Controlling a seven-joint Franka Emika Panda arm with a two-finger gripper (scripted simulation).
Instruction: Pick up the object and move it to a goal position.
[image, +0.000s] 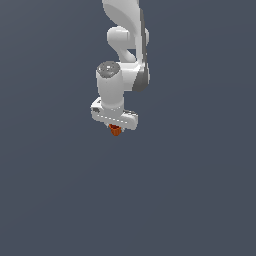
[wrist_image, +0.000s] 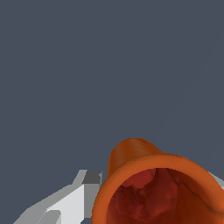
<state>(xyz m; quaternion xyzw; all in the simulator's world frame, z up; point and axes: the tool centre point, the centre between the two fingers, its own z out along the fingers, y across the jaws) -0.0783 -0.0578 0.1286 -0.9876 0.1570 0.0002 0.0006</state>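
White arm (image: 122, 55) hangs vertically over plain grey background — gripper (image: 115, 128) pointing down, small orange-red cup (image: 115, 131) showing just beneath it at the jaws.

Simulated void: flat grey backdrop (image: 50, 200)

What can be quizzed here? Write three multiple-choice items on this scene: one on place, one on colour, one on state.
1. Where is the cup?
A. directly under the gripper
B. far off at the exterior view's right
C. on top of the arm

2. What colour is the cup?
A. blue
B. orange-red
C. green

3. What is the cup's top like?
A. capped with a lid
B. solid and flat
C. open and hollow

Answers:
1 A, the exterior view shows it peeking out just below the white gripper.
2 B, both views show orange-red.
3 C, the wrist view looks into its hollow interior.
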